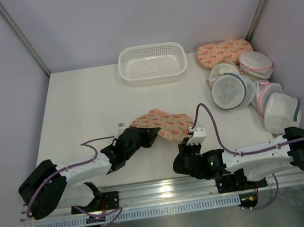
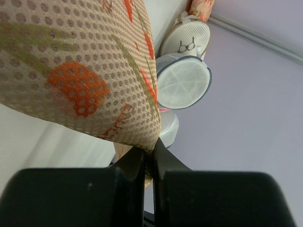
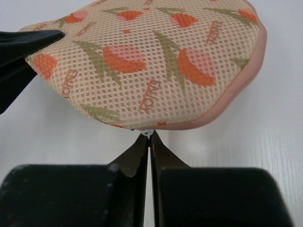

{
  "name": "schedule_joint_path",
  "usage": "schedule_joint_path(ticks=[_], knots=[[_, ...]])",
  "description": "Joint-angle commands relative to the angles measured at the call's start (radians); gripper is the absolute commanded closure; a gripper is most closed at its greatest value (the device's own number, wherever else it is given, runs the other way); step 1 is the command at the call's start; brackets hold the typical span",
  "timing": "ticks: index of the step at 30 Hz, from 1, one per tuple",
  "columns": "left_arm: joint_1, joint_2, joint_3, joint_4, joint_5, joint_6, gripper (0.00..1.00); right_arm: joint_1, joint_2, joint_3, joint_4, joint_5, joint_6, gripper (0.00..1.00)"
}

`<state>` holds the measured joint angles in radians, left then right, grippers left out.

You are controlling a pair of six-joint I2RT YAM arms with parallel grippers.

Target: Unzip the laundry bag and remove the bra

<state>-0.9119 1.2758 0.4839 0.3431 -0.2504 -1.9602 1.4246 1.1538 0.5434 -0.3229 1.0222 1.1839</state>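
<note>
1. Gripping with both arms, I hold the peanut-shaped, cream-peach padded laundry bag [image 1: 162, 123] with orange-red print and pink zipper edging. It hangs above mid-worktop [image 1: 84, 111], just beyond my arms.
2. My left pincer [image 2: 149, 155] is pinched fully together on the bag's left end, with fabric caught between the black tips.
3. My right pincer [image 3: 150, 137] is closed tight too, its tips meeting on a small silvery tab at the pink edging on the near right side.
4. The zipper looks closed along the edge I can see.
5. A white perforated plastic basket [image 1: 152, 63] stands at the far edge.
6. Round white mesh bags [image 1: 233, 89] and a second printed bag [image 1: 223, 52] cluster at the far right, well apart.
</note>
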Motion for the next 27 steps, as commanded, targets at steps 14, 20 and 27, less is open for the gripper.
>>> schedule_joint_path(ticks=[14,20,27], knots=[[0.192,-0.089,-0.185,0.091,0.287,0.305,1.00,0.002,-0.006,0.121,-0.594,0.012,0.316,0.96],[0.318,-0.007,-0.148,0.152,0.577,0.513,1.00,0.002,-0.039,0.099,-0.590,-0.013,0.278,0.96],[0.400,0.120,0.010,0.082,0.700,0.797,1.00,0.013,-0.057,0.112,-0.598,-0.060,0.218,0.96]])
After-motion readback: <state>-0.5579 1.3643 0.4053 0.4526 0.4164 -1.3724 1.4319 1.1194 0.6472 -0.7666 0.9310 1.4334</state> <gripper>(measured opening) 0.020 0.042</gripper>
